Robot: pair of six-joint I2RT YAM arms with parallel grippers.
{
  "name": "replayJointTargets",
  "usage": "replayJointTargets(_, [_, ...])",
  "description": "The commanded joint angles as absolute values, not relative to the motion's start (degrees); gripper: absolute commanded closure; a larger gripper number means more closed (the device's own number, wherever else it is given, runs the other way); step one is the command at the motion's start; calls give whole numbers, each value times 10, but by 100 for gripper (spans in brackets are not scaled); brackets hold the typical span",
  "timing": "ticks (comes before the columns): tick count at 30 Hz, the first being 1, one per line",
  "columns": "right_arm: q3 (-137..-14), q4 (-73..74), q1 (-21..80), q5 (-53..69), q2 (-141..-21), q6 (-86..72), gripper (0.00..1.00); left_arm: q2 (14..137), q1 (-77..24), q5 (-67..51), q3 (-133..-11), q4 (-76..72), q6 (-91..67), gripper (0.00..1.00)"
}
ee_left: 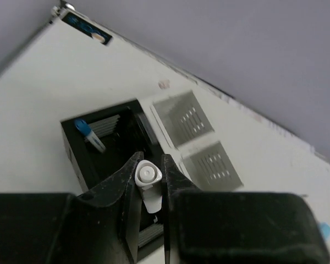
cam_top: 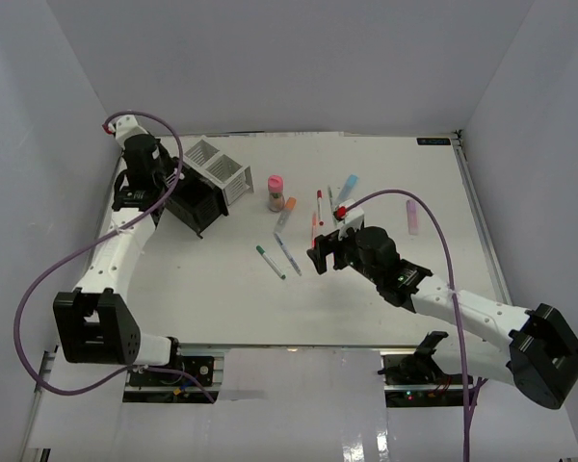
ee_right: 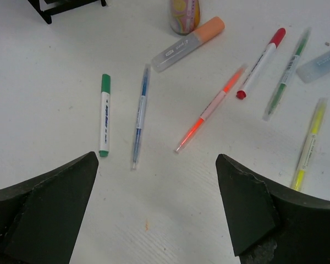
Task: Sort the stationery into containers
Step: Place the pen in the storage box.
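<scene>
Hovering over the left end and the middle of the table in the overhead view, the left arm (cam_top: 125,241) reaches to the black container (cam_top: 197,204) beside the two white containers (cam_top: 217,166), while the right gripper (cam_top: 328,256) hangs just beside the blue pen (cam_top: 287,254) and green pen (cam_top: 270,262), with more stationery spread beyond. From the left wrist, the left gripper (ee_left: 151,165) is clamped on a white-ended pen (ee_left: 147,179), seen end-on above the black container, where a blue-capped item (ee_left: 88,131) lies inside. Released off-centre, the pen could strike the rim and tip out. From the right wrist, the fingers (ee_right: 49,209) stand wide apart over bare table, with the orange pen (ee_right: 212,107) ahead between them. A careless descent might pinch two thin pens together or roll one away, since they lie close.
</scene>
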State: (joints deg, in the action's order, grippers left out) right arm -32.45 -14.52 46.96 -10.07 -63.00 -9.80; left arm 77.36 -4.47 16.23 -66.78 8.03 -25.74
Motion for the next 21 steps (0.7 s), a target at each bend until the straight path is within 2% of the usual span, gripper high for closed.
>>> replayJointTargets(1, [-337,-135,470,-87,-640,-105,6,803,-16,204,-695,4,-237,91])
replayJointTargets(7, [-330,-135,470,-55,-637,-102,3,905,25,211,-743,-18,-229,89])
replayJointTargets(12, [-329,-127,470,-20,-641,-97,0,951,37,205,-764,-11,-228,80])
replayJointTargets(13, [-337,-121,470,-14,-645,-94,4,958,38,204,-764,-11,-229,74])
replayJointTargets(17, [-367,-84,478,-10,-681,-82,7,971,40,191,-768,3,-235,55])
replayJointTargets(20, [-388,-68,490,-18,-700,-73,9,965,40,179,-768,30,-241,46])
replayJointTargets(21, [-395,-64,494,-21,-714,-70,9,960,40,175,-767,33,-242,38])
